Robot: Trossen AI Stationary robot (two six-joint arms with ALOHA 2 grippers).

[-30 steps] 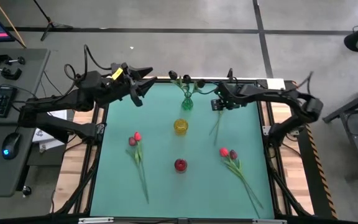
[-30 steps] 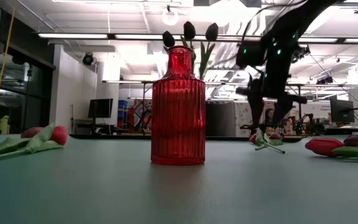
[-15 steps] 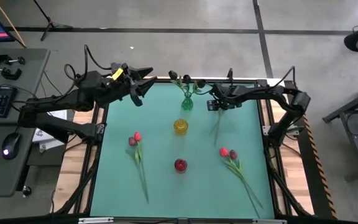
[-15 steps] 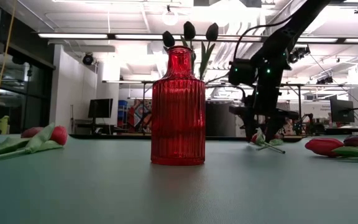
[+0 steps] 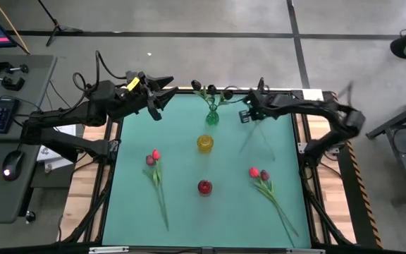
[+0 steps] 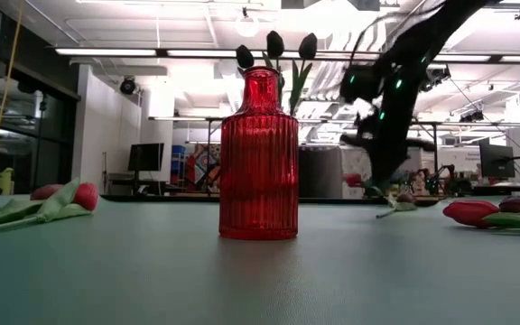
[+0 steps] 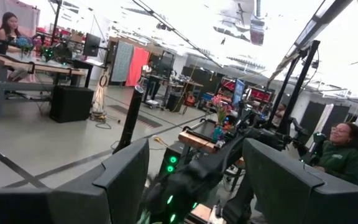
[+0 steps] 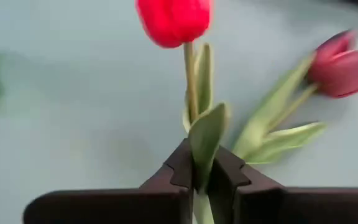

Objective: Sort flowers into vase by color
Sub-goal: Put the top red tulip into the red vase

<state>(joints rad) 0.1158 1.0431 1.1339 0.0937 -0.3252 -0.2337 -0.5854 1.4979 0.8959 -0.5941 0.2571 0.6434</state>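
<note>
Since half a second ago the right gripper [image 5: 251, 113] has been closing near the mat's far right edge on a red tulip [image 8: 174, 20] pinched by stem and leaf between its jaws. Left gripper [image 5: 162, 99], jaws spread, waits above the far left corner. Tulip pairs [image 5: 152, 159] [image 5: 259, 173] lie either side of the vase row [image 5: 205, 143]; the near mat is open.

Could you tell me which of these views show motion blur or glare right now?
Low view: the right arm is smeared by motion, the red vase sharp, ceiling lights glaring. Right wrist view: the right gripper holds a red tulip, the background tulip soft. High view: the held stem is faint.
</note>
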